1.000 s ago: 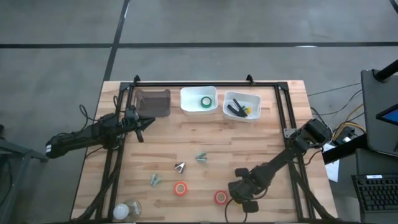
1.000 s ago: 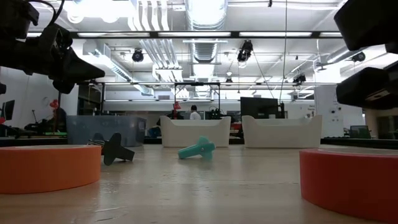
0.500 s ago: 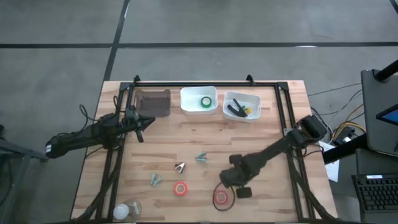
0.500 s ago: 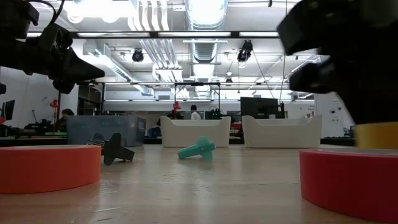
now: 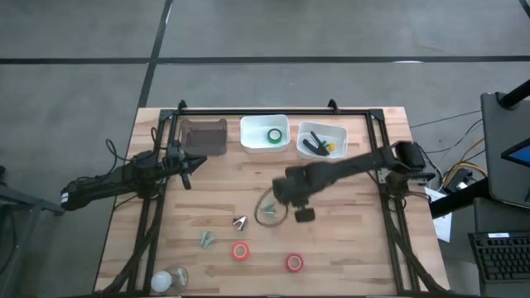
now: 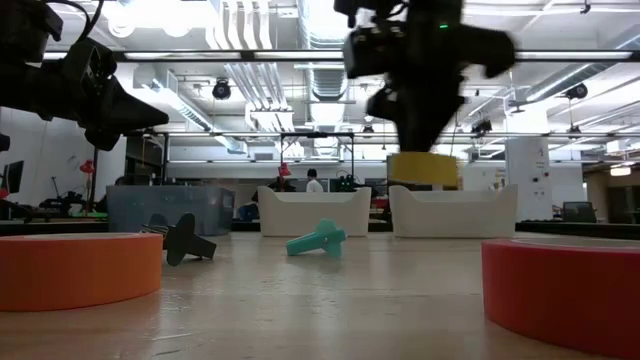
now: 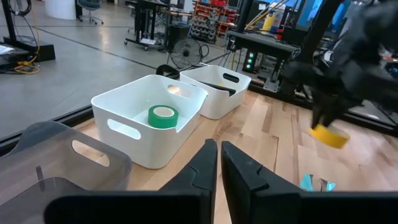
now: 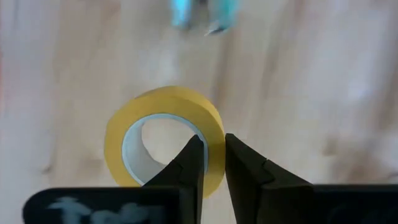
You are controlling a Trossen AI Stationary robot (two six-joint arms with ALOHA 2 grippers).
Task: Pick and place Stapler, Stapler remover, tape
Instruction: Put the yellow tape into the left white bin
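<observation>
1. Right hand point(image 5: 295, 197) was above the middle of the worktop point(image 5: 356, 240), its dark arm reaching in from the right edge, and I saw it clamped on the wall of the yellow tape roll point(image 8: 165, 135), one finger inside the pale core and one outside.
2. From the low camera that roll point(image 6: 423, 168) hung clear of the wood, under the hand point(image 6: 415, 140), its flat faces roughly level.
3. Left hand point(image 5: 201, 161) waited near the left rail of the worktop, in front of the grey bin point(image 5: 204, 136); its fingers point(image 7: 245, 168) were nearly together, with only a thin gap and nothing between them, pointing toward the white bins.
4. I found the green tape roll point(image 5: 274, 135) lying flat in the middle white bin point(image 5: 248, 142).
5. Stapler point(image 5: 314, 146), black, lay in the right white bin point(image 5: 335, 155), its long axis slanting across the bin, beside something yellow that I could not identify.
6. Two red tape rolls point(image 5: 240, 251) point(image 5: 294, 262) lay flat near the front edge of the worktop, well apart.
7. Small teal staple removers point(image 5: 206, 240) and a dark one point(image 5: 239, 222) sat on the wood between the rolls and the raised hand; one of the teal ones point(image 8: 202, 12) showed blurred beyond the yellow roll in the right wrist camera.
</observation>
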